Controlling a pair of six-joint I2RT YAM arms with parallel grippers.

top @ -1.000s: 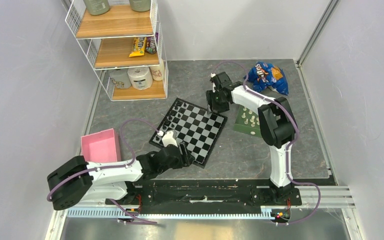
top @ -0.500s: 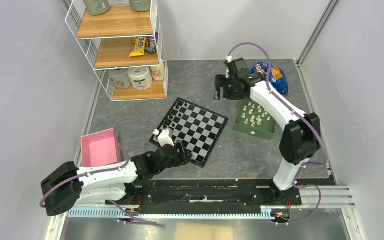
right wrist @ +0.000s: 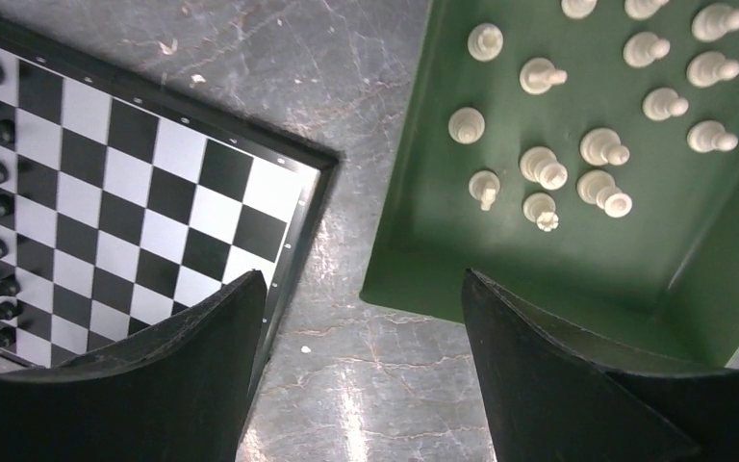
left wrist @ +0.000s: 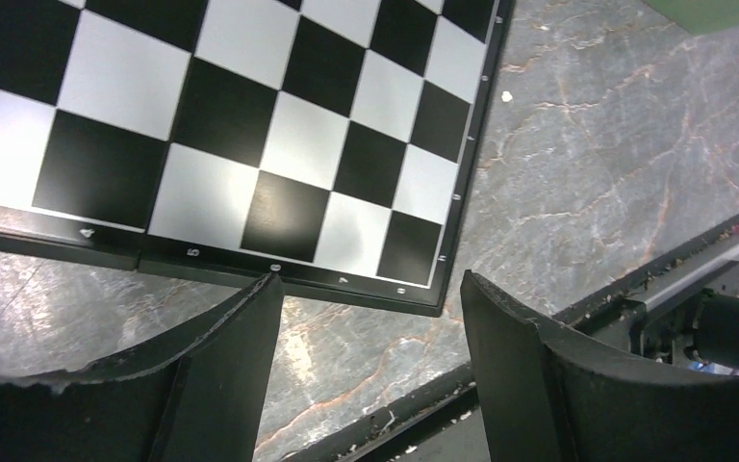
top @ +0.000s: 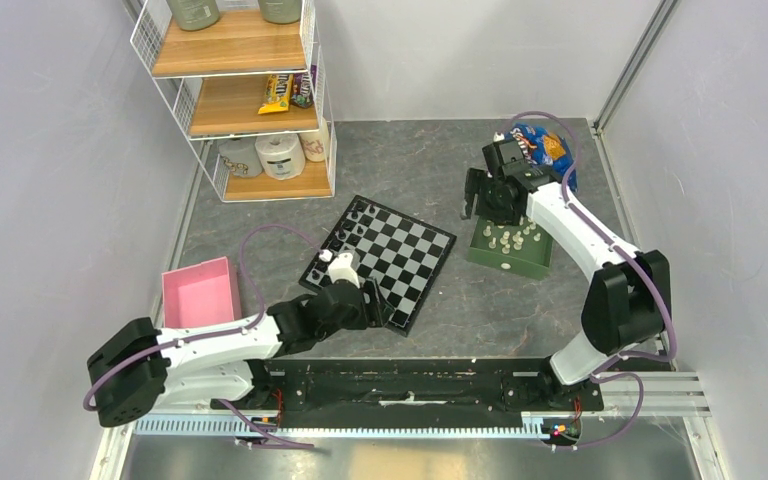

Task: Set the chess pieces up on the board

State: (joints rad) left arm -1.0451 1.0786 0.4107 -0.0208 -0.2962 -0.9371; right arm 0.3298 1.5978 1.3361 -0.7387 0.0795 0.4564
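The board [top: 400, 258] lies turned at an angle in the middle of the table, with black pieces [top: 352, 224] lined along its far-left edge. Several cream-white chess pieces [right wrist: 539, 168] stand in a green tray [top: 530, 262] to its right. My right gripper [top: 478, 198] hovers open and empty over the gap between board [right wrist: 144, 192] and tray [right wrist: 423, 241]. My left gripper [top: 376, 304] is open and empty just off the board's near corner [left wrist: 423, 289]. No white piece stands on the squares in view.
A pink box [top: 200, 292] sits behind my left arm. A wire shelf [top: 250, 100] with snacks and paper rolls stands at the back left. A blue snack bag [top: 538, 150] lies behind the tray. A black rail [top: 410, 385] runs along the near edge.
My right arm has swung from the board's far corner rightwards to the tray's left edge, and its jaws have spread. My left gripper's jaws have parted near the board's near corner.
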